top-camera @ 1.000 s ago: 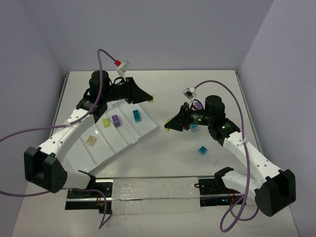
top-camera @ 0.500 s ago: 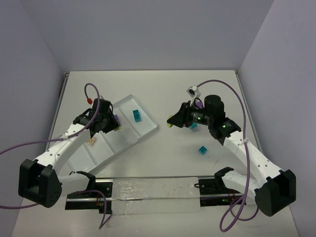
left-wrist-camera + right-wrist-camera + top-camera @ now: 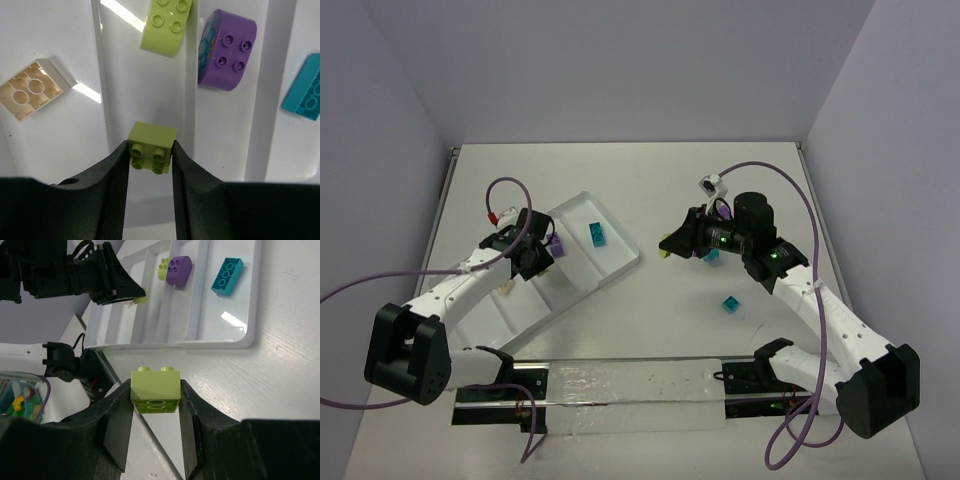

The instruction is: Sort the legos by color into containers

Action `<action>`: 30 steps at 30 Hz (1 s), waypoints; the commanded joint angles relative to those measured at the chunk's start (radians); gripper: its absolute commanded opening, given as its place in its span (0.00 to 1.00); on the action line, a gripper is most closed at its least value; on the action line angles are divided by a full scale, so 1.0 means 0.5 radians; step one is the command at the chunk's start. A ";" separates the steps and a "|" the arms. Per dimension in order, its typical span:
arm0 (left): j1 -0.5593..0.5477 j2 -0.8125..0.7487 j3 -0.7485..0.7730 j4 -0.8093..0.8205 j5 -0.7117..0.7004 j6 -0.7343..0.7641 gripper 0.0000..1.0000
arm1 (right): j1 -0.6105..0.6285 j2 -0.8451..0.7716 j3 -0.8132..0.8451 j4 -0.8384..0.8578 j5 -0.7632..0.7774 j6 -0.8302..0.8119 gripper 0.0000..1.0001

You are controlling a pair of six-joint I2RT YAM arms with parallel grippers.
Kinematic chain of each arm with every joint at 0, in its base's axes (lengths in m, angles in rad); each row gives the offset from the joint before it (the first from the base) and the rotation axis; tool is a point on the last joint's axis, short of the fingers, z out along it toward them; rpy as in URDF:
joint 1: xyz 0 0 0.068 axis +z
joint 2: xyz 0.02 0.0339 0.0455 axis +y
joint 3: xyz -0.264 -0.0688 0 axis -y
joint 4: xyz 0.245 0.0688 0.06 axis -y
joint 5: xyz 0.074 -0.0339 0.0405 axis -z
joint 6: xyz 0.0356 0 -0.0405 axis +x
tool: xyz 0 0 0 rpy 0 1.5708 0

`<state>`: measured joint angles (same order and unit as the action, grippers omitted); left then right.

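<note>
My left gripper (image 3: 150, 151) is shut on a small lime-green lego (image 3: 152, 145) and hovers over the white compartment tray (image 3: 612, 268). Straight beneath it is the compartment holding another lime lego (image 3: 166, 25). A beige lego (image 3: 31, 90) lies one compartment to the left; a purple one (image 3: 226, 50) and a teal one (image 3: 305, 95) lie to the right. My right gripper (image 3: 155, 396) is shut on a second lime-green lego (image 3: 155, 390), above the table right of the tray's end (image 3: 220, 340). In the top view the left gripper (image 3: 533, 258) and right gripper (image 3: 667, 245) stand well apart.
A loose teal lego (image 3: 729, 303) lies on the table beside the right arm. Another teal piece (image 3: 712, 256) and a purple piece (image 3: 718, 212) show close under that arm's wrist. A metal rail (image 3: 620, 385) runs along the near edge between the bases.
The left arm has drawn back from the tray's far end to above its middle compartments, still gripping the lime lego. The right arm has barely moved.
</note>
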<state>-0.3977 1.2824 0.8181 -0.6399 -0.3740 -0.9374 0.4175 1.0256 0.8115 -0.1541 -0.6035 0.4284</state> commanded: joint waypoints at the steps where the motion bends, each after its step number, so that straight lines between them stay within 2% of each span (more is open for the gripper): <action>1: -0.002 0.036 0.053 0.043 -0.133 -0.041 0.64 | 0.015 -0.011 0.106 -0.002 0.020 -0.017 0.00; 3: -0.002 0.039 0.071 0.034 -0.136 -0.036 0.79 | 0.015 0.008 0.117 -0.011 0.023 -0.022 0.00; 6: 0.001 0.005 0.125 0.013 -0.160 -0.025 0.84 | 0.020 0.032 0.139 -0.027 0.021 -0.021 0.00; 11: -0.002 -0.161 0.240 -0.059 -0.225 0.041 0.84 | 0.081 0.078 0.191 -0.020 -0.025 -0.001 0.00; 16: 0.000 -0.384 0.450 -0.180 -0.324 0.168 0.85 | 0.343 0.268 0.345 -0.067 0.105 -0.023 0.00; 17: 0.001 -0.413 0.492 -0.210 -0.352 0.180 0.88 | 0.399 0.314 0.375 -0.065 0.101 -0.016 0.00; 21: 0.022 -0.460 0.726 -0.394 -0.460 0.217 0.98 | 0.653 0.542 0.508 -0.032 0.211 -0.024 0.00; 27: 0.041 -0.494 0.944 -0.570 -0.485 0.246 0.99 | 0.977 1.067 0.958 -0.148 0.457 -0.120 0.01; 30: 0.053 -0.527 0.958 -0.601 -0.537 0.228 0.99 | 1.033 1.363 1.208 -0.190 0.469 -0.143 0.03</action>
<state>-0.3835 1.0420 1.2563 -0.8647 -0.5908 -0.8407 0.8948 1.5708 1.2513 -0.2337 -0.4403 0.3984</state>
